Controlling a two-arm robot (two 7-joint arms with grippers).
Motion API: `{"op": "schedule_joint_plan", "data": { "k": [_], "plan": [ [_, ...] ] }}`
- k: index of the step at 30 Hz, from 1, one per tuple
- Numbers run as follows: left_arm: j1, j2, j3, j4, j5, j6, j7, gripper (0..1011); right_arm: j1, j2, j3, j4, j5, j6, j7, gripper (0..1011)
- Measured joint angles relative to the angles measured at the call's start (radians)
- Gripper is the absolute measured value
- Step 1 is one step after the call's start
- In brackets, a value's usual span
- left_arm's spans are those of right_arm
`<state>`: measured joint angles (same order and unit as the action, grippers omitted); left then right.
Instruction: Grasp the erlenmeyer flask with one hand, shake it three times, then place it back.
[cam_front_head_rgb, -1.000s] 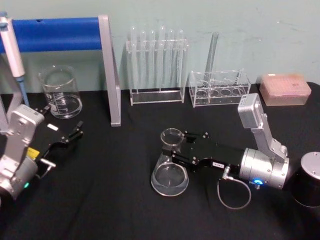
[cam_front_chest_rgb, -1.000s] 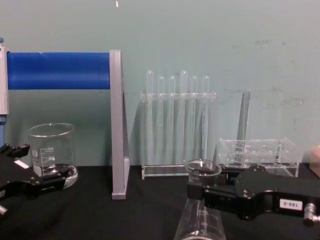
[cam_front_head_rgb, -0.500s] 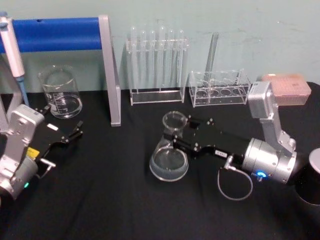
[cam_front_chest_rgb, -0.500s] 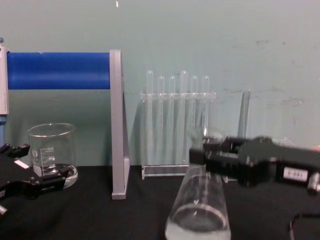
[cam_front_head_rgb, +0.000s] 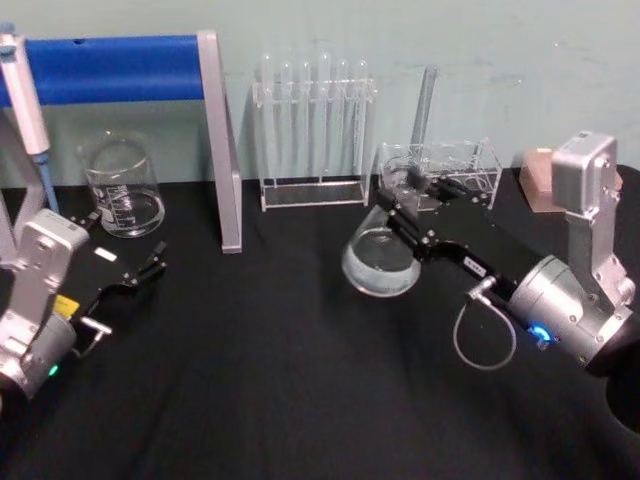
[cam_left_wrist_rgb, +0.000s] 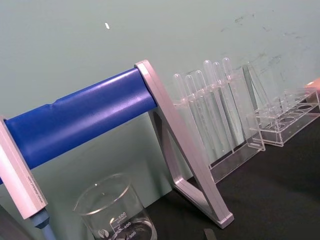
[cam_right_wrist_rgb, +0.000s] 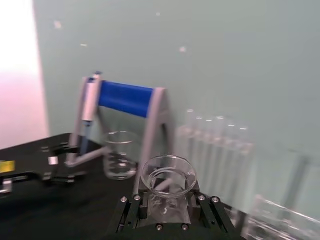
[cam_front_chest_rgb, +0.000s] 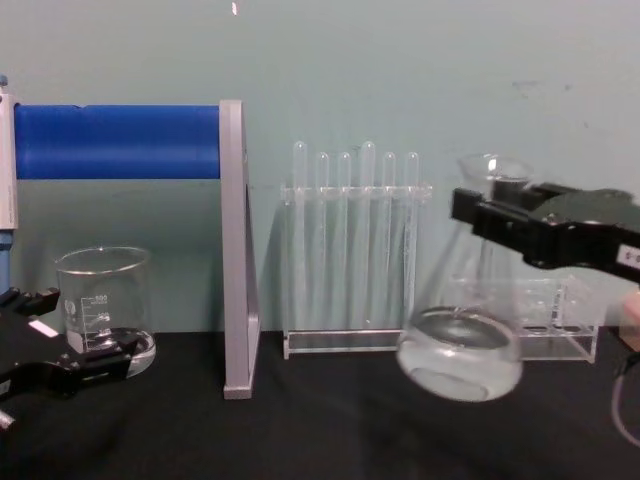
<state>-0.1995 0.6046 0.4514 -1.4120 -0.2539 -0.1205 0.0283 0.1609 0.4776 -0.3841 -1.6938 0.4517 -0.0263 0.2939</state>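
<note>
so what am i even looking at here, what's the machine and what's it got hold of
It is a robot with two arms, each ending in a pincer. Four cameras took these at one moment: one on its head looking down, one on its chest looking across the table, one on each wrist. The right pincer is shut on the neck of the erlenmeyer flask, a cone-shaped glass bottle, holding it tilted above the black table. The left pincer rests open at the left, holding nothing. Along the back stand a glass beaker, a blue-barred stand, and a rack of test tubes.
</note>
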Motion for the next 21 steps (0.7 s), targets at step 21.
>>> {"op": "schedule_joint_plan", "data": {
  "k": [21],
  "plan": [
    [0.0, 0.0, 0.0, 0.0, 0.0, 0.0, 0.0, 1001, -0.118, -0.131, 0.097, -0.051, -0.13, 0.078, -0.3, 456]
  ]
}}
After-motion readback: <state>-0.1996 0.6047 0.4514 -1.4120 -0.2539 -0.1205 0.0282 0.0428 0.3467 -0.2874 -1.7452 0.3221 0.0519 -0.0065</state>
